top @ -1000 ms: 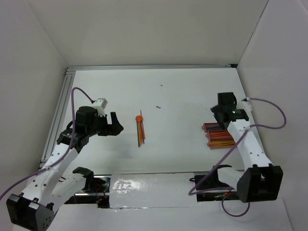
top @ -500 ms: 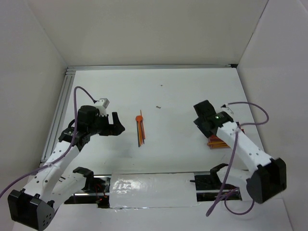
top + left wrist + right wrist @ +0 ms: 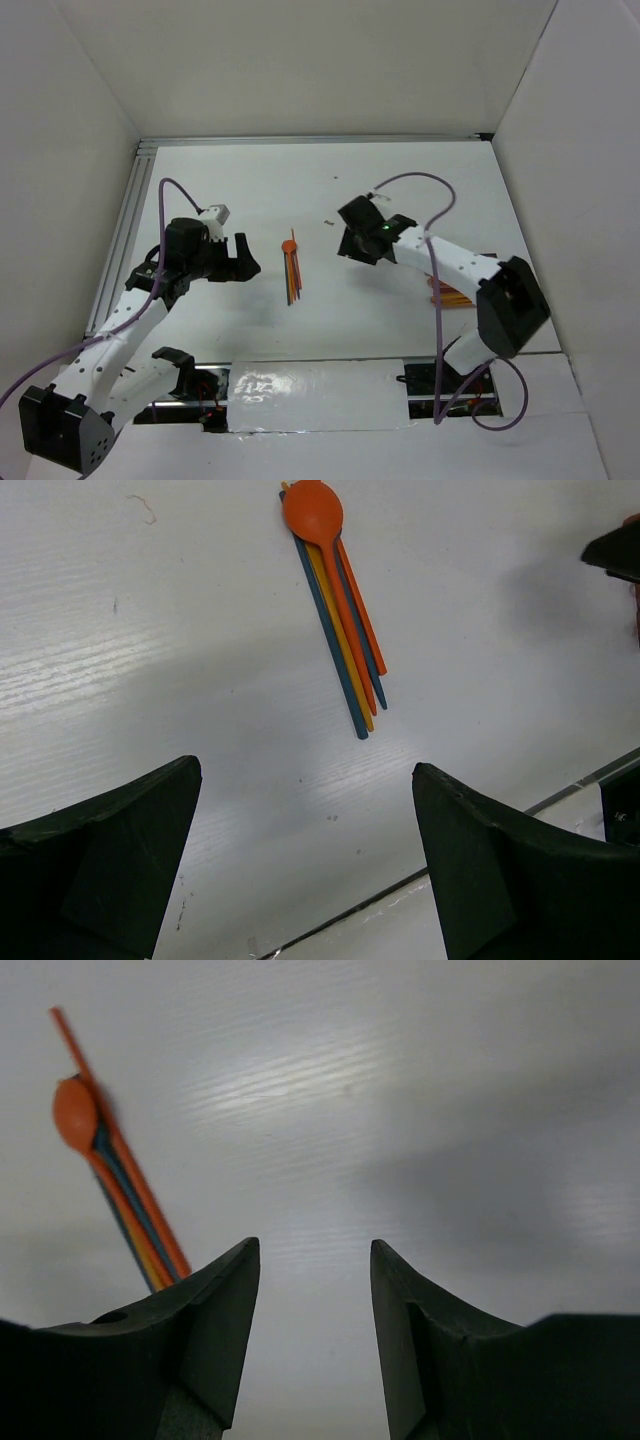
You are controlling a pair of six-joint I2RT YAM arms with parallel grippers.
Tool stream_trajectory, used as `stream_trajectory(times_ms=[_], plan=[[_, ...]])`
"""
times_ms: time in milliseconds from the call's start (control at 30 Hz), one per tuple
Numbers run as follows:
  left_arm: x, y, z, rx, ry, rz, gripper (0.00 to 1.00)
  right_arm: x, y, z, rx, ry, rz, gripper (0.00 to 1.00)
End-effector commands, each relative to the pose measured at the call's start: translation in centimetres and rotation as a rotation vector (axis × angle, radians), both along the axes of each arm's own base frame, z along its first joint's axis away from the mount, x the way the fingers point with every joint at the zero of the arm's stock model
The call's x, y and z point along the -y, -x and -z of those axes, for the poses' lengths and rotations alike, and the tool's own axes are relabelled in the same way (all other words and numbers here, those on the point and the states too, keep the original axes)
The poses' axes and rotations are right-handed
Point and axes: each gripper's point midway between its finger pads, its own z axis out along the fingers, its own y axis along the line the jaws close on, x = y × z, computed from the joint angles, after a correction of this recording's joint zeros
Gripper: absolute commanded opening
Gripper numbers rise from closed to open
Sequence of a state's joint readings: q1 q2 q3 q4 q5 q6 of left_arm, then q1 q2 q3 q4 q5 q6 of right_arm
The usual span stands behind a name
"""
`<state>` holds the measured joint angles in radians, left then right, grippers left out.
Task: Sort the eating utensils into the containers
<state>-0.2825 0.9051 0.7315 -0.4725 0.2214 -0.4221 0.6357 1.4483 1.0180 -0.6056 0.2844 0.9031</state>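
A small bundle of thin utensils [image 3: 292, 267], an orange spoon on top of orange and blue sticks, lies on the white table at mid-left; it also shows in the left wrist view [image 3: 336, 600] and the right wrist view [image 3: 115, 1195]. My left gripper [image 3: 247, 260] is open and empty just left of the bundle. My right gripper [image 3: 348, 238] is open and empty to the right of the bundle, above bare table. The reddish-brown tray [image 3: 452, 293] with utensils in it lies at the right, mostly hidden behind the right arm.
White walls enclose the table on three sides. A metal rail [image 3: 128, 215] runs along the left edge. A glossy taped strip [image 3: 315, 385] lies at the near edge between the arm bases. Purple cables loop over both arms.
My right arm has swung left from above the tray to the middle of the table, near the bundle. My left gripper has crept slightly right.
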Motion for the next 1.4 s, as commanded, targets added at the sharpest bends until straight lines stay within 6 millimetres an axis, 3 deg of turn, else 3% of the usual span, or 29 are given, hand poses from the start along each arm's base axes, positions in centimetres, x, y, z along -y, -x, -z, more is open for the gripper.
stream_trajectory(times_ms=[0, 33, 133, 333, 467, 767, 933, 1000, 1200, 1300, 1367], plan=[[0.2, -1.0, -2.1, 0.068, 0.014, -0.007, 1.00, -7.7, -2.7, -3.4, 0.161, -0.025, -0.272, 0.54], [0.0, -1.0, -2.1, 0.069, 0.009, -0.014, 1.00, -9.3, -3.8, -3.1, 0.167, 0.002, -0.295, 0.51], [-0.4, -1.1, -2.0, 0.064, -0.005, -0.036, 1.00, -14.2, -3.2, -2.3, 0.190, 0.032, -0.458, 0.48], [-1.0, -1.2, -2.3, 0.079, -0.018, -0.068, 1.00, -18.3, -3.9, 1.1, 0.140, 0.006, -0.553, 0.43], [-1.2, -1.1, -2.3, 0.101, -0.032, -0.067, 1.00, -19.8, -4.2, 2.9, 0.113, 0.033, -0.596, 0.38], [-1.3, -1.1, -2.3, 0.107, -0.040, -0.061, 1.00, -19.3, -4.7, 6.2, 0.061, 0.110, -0.585, 0.32], [-1.2, -1.1, -2.1, 0.106, -0.042, -0.057, 1.00, -17.8, -4.6, 7.9, 0.015, 0.166, -0.546, 0.07], [-1.3, -1.1, -2.1, 0.102, -0.042, -0.060, 1.00, -17.8, -4.8, 7.3, 0.027, 0.164, -0.538, 0.00], [-1.3, -1.1, -2.2, 0.106, -0.040, -0.061, 1.00, -16.8, -4.9, 4.0, 0.056, 0.153, -0.502, 0.00], [-1.3, -1.2, -2.2, 0.107, -0.042, -0.060, 1.00, -15.8, -5.5, 0.9, 0.077, 0.095, -0.440, 0.00], [-1.3, -1.1, -2.1, 0.107, -0.041, -0.058, 1.00, -14.1, -6.6, -1.9, 0.097, 0.019, -0.390, 0.00]])
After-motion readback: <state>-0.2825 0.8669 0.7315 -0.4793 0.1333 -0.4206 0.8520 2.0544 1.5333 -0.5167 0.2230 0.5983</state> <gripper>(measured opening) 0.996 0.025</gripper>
